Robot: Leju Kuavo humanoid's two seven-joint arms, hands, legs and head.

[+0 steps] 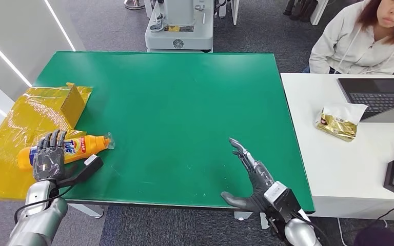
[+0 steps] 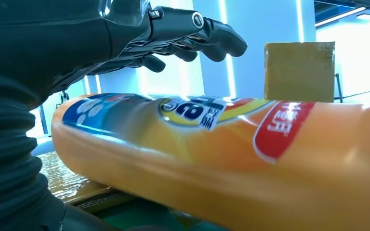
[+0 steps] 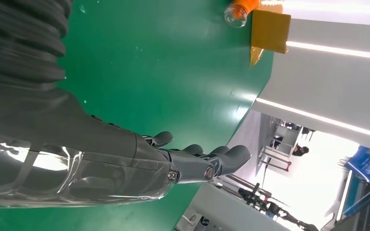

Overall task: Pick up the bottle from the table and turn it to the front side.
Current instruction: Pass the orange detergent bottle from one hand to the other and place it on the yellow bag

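The left hand [image 1: 48, 158] is sitting at the lower left of the head frame, directly over the base end of the orange Tide detergent bottle [image 1: 82, 145]. Its fingers [image 2: 207, 36] are arching above the bottle's body in the left wrist frame, with a gap of bright background between them and the label, so the hand is reading as released and no longer grasping. The thumb is reaching out along the bottle's near side toward the frame's bottom edge; whether it is touching the plastic cannot be told.

The bottle is lying on its side at the left edge of the green table [image 1: 184, 102], its base on a sheet of yellow plastic wrap [image 1: 10, 133] and its clear cap [image 1: 110, 140] pointing toward the frame's centre. A small cardboard box [image 1: 73, 104] is standing just above it.

The right hand [image 1: 249, 171] is hovering, fingers spread and holding nothing, at the lower centre-right of the head frame, well apart from the bottle.

By this reading the task is nearly finished: the bottle is already lying front side up, and only the hand's withdrawal is remaining.

A person in a light hoodie [image 1: 359, 36] is sitting at the upper right beside a white desk [image 1: 318, 169] with a laptop [image 1: 385, 97].
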